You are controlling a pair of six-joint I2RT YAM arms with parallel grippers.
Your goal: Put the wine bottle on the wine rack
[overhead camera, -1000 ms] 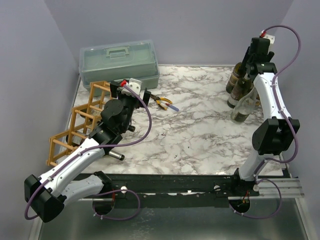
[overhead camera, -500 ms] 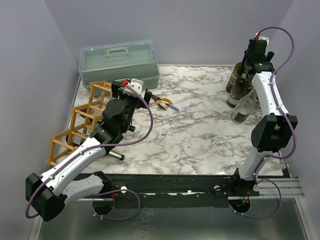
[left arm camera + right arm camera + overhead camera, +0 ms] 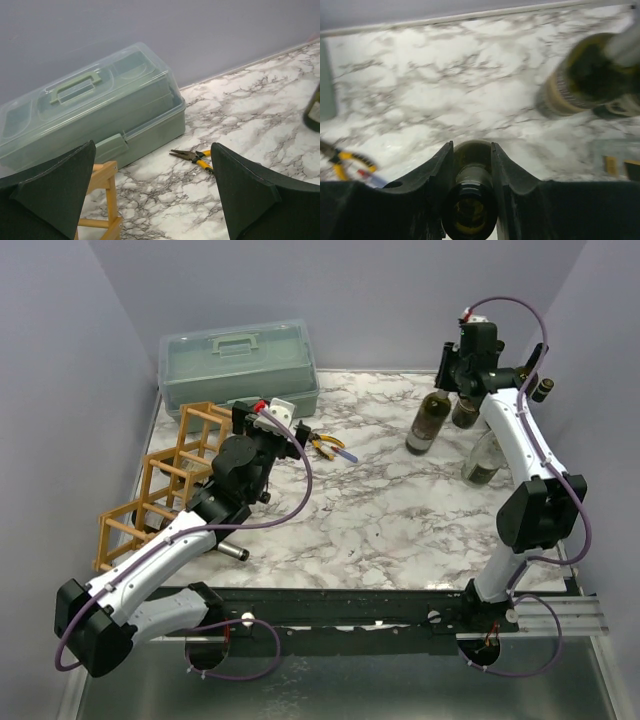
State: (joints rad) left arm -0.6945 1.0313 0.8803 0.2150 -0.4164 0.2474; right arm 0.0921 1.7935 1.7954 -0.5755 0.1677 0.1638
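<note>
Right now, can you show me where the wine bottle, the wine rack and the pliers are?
wine bottle (image 3: 428, 425): top view, middle of its body.
wine rack (image 3: 182, 430): top view, upright stick of its far cell.
pliers (image 3: 192, 156): left wrist view, at the joint.

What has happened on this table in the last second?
The right gripper closed on the wine bottle at its neck and carried it left, away from the other bottles. The left gripper stayed open near the wine rack; the toolbox and pliers did not move.
</note>
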